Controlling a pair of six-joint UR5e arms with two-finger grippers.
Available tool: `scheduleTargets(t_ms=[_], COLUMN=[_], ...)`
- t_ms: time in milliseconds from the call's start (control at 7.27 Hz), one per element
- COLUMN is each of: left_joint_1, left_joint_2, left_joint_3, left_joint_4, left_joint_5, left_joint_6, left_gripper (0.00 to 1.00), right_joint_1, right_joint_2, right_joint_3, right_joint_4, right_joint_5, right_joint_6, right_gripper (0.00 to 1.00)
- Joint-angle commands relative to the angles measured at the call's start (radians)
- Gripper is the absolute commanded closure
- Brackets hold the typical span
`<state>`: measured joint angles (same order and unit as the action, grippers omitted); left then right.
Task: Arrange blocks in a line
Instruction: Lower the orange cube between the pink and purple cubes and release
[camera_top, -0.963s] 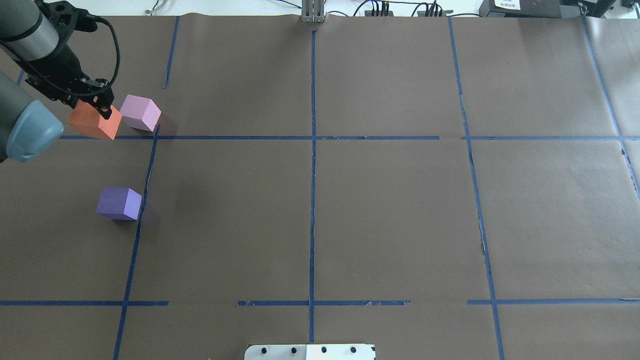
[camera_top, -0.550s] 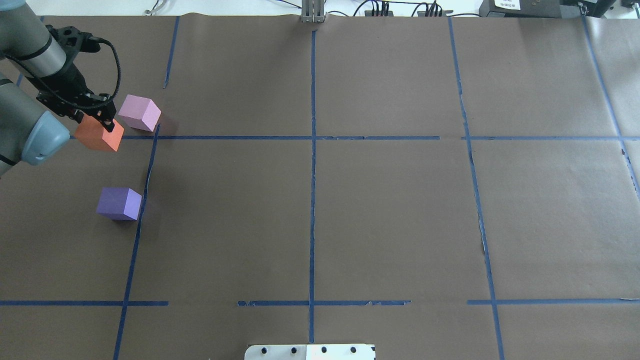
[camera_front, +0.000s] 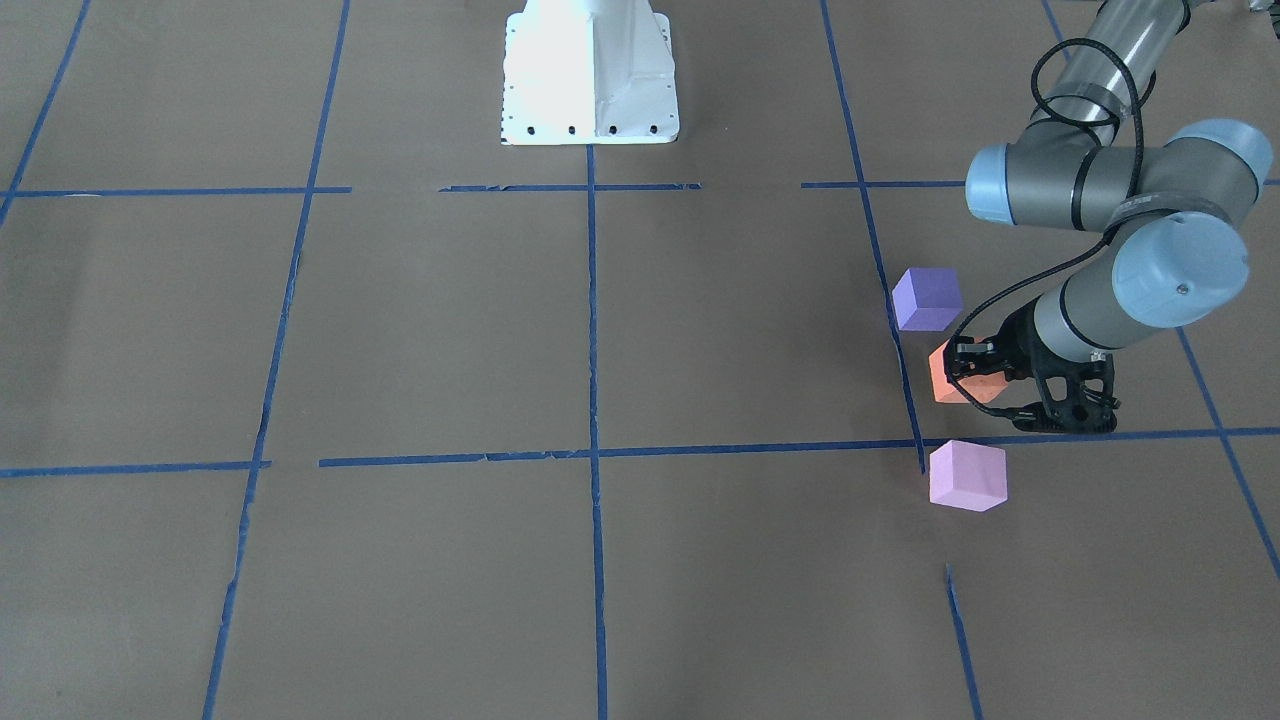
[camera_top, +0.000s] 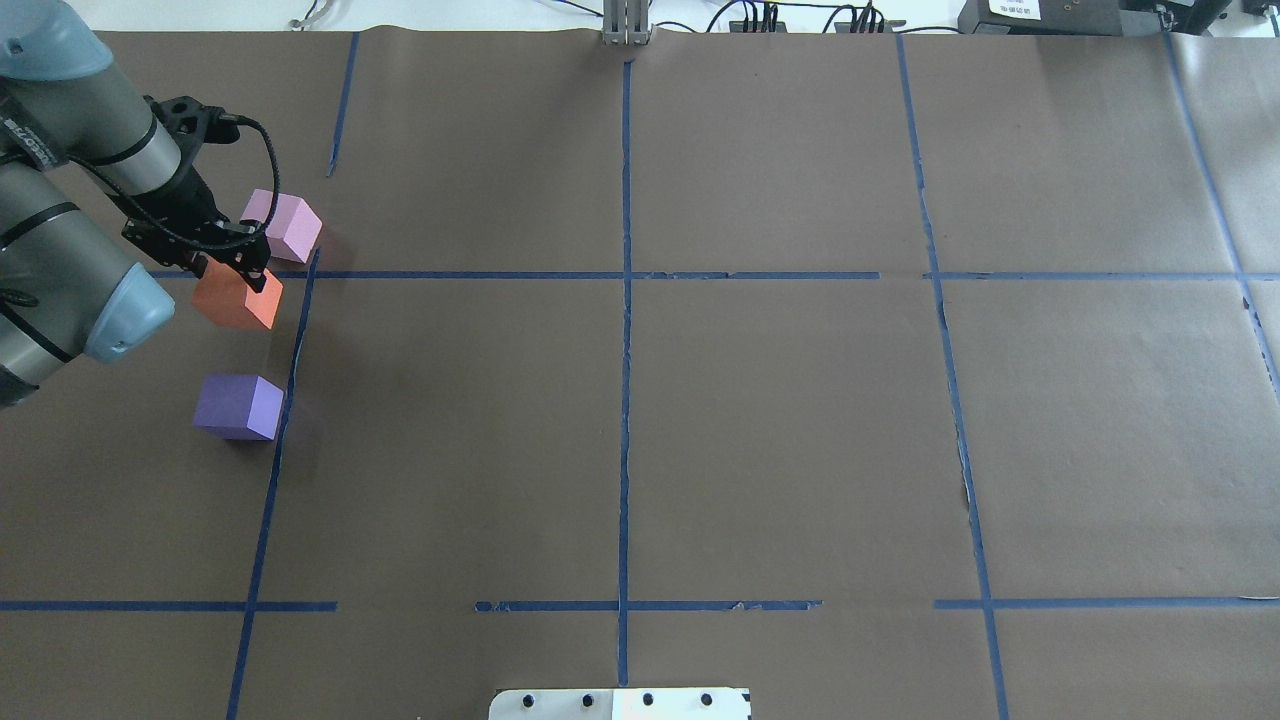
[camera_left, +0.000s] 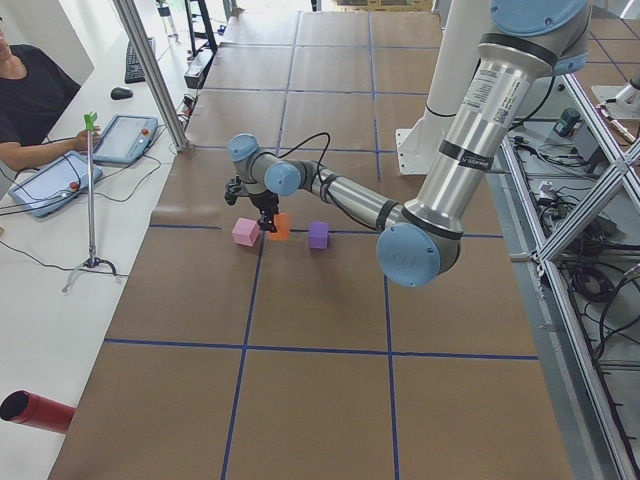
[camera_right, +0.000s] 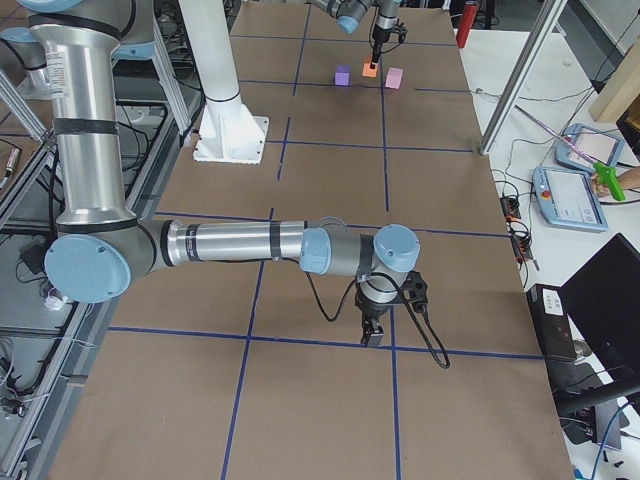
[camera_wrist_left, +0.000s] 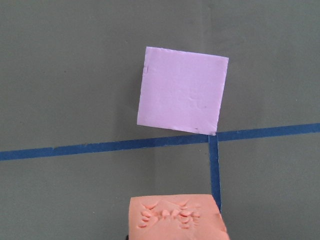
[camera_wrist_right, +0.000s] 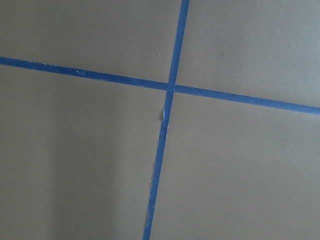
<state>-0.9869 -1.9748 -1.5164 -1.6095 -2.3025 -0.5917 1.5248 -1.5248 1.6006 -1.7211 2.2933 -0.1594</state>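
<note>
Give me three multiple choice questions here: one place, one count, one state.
1. Where is the orange foam cube?
A) between the pink-lilac foam cube and the purple foam cube
B) in the view's right half
C) stacked on the purple one

2. How many foam cubes show?
A) two
B) three
C) five

3. The left gripper is:
A) open and empty
B) shut on the orange foam cube
C) out of view

Key: 1 A, overhead shows it between them; 2 B, orange, pink-lilac, purple; 3 B, it clamps the cube's sides.
</note>
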Motion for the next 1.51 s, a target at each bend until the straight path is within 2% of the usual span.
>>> scheduleTargets(t_ms=[0, 1376], left_joint_1=[0.013, 0.022], left_joint_2=[0.005, 0.001], left_joint_3=[0.024, 0.056], left_joint_4=[-0.026, -0.069], left_joint_5=[0.0, -0.002], left_joint_6=[-0.01, -0.034], left_gripper=[0.76, 0.75], right_joint_1=[0.0, 0.0], right_joint_2=[0.0, 0.0], right_joint_3=[-0.001, -0.001], right_joint_4=[0.0, 0.0], right_joint_5=[0.0, 0.0], right_joint_6=[0.0, 0.0], right_gripper=[0.0, 0.0])
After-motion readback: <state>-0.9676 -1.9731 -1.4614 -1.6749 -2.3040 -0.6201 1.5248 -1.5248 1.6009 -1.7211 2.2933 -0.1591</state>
